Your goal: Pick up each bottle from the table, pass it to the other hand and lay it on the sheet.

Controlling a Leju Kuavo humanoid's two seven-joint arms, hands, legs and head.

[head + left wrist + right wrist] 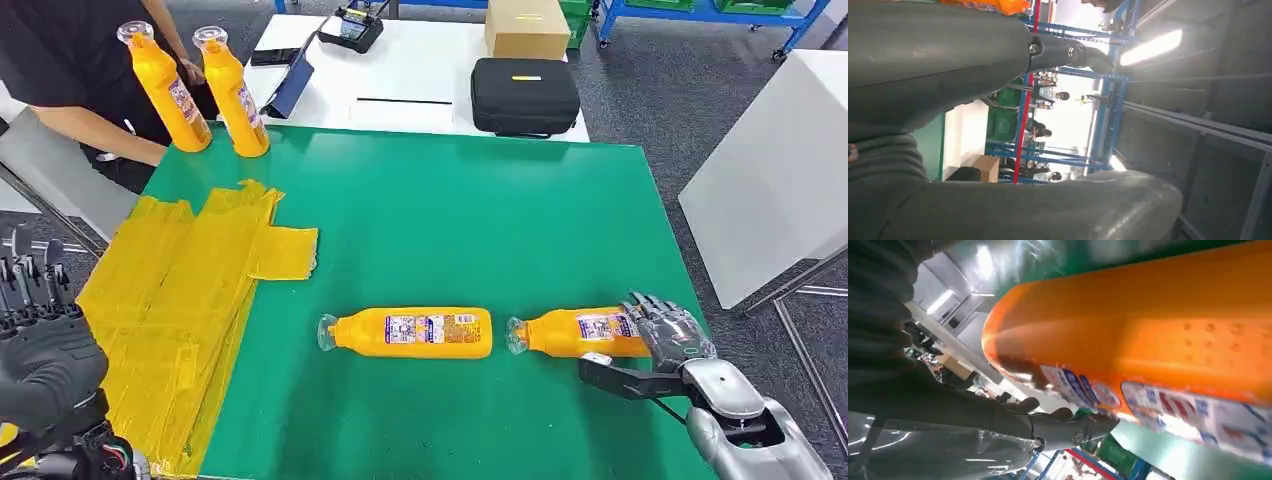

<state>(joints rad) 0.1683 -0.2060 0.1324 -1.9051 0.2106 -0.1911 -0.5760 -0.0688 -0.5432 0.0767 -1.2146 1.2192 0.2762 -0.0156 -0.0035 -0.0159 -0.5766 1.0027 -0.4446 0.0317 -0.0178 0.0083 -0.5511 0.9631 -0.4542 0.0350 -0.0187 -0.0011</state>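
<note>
1. The fingers (655, 308) of the right hand (668, 328) are laid over the base end of the right lying bottle (580, 332), with the thumb (615, 375) stretched out on the near side of it; whether the grasp is fully closed cannot be told.
2. In the right wrist view, that bottle's orange body (1148, 335) is seen right against the hand, its label facing up.
3. The left hand (40, 340) is held off the table's left edge, its fingers (25, 265) pointed upward and spread, with nothing between them.
4. A second lying bottle (415, 332) is placed just beside the first, cap toward the yellow sheet (170, 300); the 2 are apart.
5. The yellow sheet is spread, wrinkled, over the left part of the green table (450, 220).
6. 2 more bottles (170, 90) (235, 95) are stood upright at the table's far left corner, next to a person (70, 70).
7. A black case (525, 95) and a cardboard box (527, 27) are set on the white table (420, 70) beyond.
</note>
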